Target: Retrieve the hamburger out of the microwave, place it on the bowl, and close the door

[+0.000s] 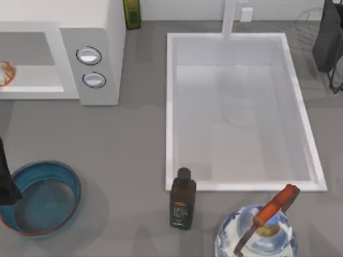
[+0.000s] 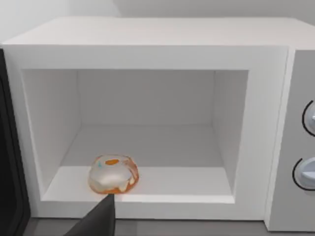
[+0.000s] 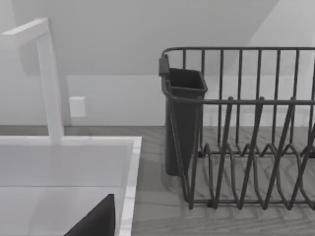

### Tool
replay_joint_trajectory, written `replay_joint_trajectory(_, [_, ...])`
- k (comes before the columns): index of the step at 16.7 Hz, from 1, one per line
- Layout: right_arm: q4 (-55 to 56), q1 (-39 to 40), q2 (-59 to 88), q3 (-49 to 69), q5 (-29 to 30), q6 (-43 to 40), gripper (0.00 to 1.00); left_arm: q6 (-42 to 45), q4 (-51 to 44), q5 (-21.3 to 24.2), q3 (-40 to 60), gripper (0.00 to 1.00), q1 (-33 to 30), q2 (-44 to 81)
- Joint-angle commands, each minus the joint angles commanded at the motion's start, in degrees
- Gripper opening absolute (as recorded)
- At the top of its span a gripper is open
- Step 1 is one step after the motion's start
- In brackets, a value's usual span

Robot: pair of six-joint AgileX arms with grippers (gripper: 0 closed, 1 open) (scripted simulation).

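Left gripper (image 2: 101,219) parked just short of the microwave (image 2: 147,54) mouth, one dark wedge-shaped finger tip showing low in the left wrist view; cannot tell how far apart the fingers stand, and nothing seen held or touched. Straight ahead of it and close: the hamburger (image 2: 113,174), a small glossy rounded lump, pale cream with orange patches on top and around the rim, resting on the cavity floor near the front lip. Around it, a smooth matte white box with flat walls and square corners; two round silver-ringed knobs (image 1: 89,55) on the front panel off to one side. Door (image 2: 10,162) swung open, seen as a dark edge beside the cavity.

From above, part of the left arm (image 1: 6,179) a dark shape at the bench (image 1: 123,150) edge, overlapping the rim of the bowl (image 1: 48,176): round, shallow, blue, with a thin reddish-orange lower edge, smooth and shiny inside, sitting on the flat grey surface well apart from the microwave opening.

Right gripper (image 3: 96,221) off by the far right corner, again just a dark finger tip; cannot tell its spread. Ahead of it a black wire dish rack (image 3: 246,137) with a dark cup-like holder, and the white rectangular sink (image 1: 236,107) with its slim white tap (image 3: 47,78) alongside.

Nearer the front of the bench, a brown glass bottle (image 1: 182,201) upright and a blue-and-white patterned china pot (image 1: 257,235) with a red handle.
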Motion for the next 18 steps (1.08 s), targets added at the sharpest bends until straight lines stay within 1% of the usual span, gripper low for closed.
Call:
replay_joint_trajectory(14, [0.00,0.00,0.00,0.00,0.00,0.00,1.00,0.00,0.00,0.00,0.00,1.00,0.00,0.00])
replay_joint_trajectory(18, [0.00,0.00,0.00,0.00,0.00,0.00,1.00,0.22,2.49,0.56,2.21,1.00,0.50,5.51])
